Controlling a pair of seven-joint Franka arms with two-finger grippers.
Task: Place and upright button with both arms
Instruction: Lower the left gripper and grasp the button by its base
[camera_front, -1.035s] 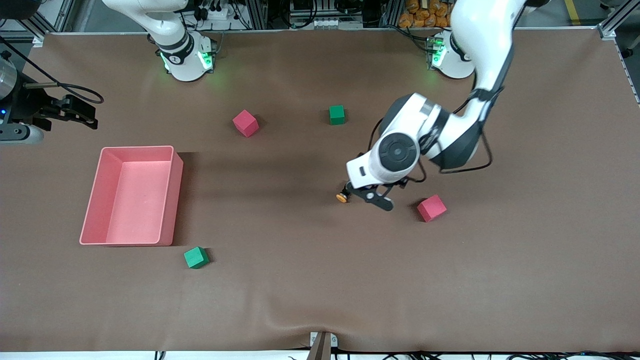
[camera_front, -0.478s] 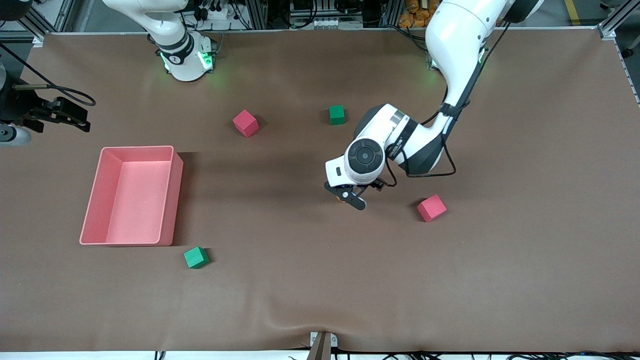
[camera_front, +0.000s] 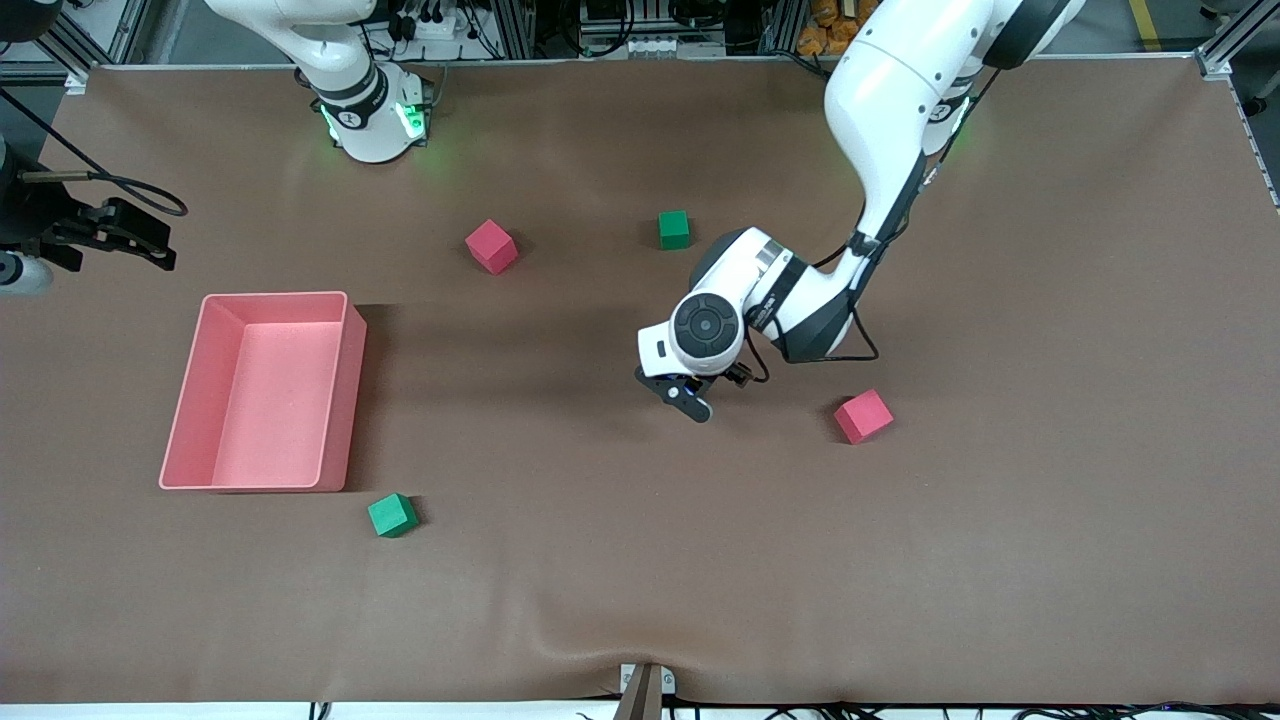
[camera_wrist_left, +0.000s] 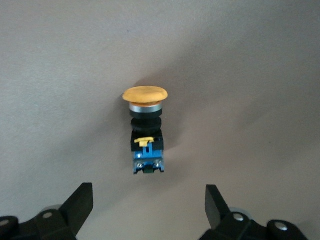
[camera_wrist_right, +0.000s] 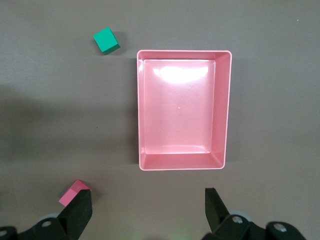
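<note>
The bench (camera_front: 1050, 520) is covered by a matte brown sheet, faintly wrinkled at the edge nearest the front camera. A pink tray (camera_front: 340, 400), rectangular, smooth and slightly glossy with rounded corners, is seen toward the right arm's end of the bench. The arms are clad in smooth white shells with black joint bands.

The left gripper (camera_front: 682, 394) is held low over the middle of the bench, its jaws spread wide, with nothing pinched between them. The right gripper (camera_front: 140, 238) waits over the right arm's end of the bench, above the edge there, its jaws likewise spread and empty.

Four matte cubes are scattered about: a pink cube (camera_front: 491, 246) and a green cube (camera_front: 674, 229) nearer the arms' bases, a second pink cube (camera_front: 863, 416) toward the left arm's end, and a second green cube (camera_front: 392, 515) near the tray's corner closest to the front camera.

The button (camera_wrist_left: 145, 128) lies on its side on the bare sheet at the middle of the bench, under the left gripper and clear of its jaws. A domed orange cap, a silvery collar, a ribbed black neck and a blue block with a yellow tab are shown. No legible writing is seen.
</note>
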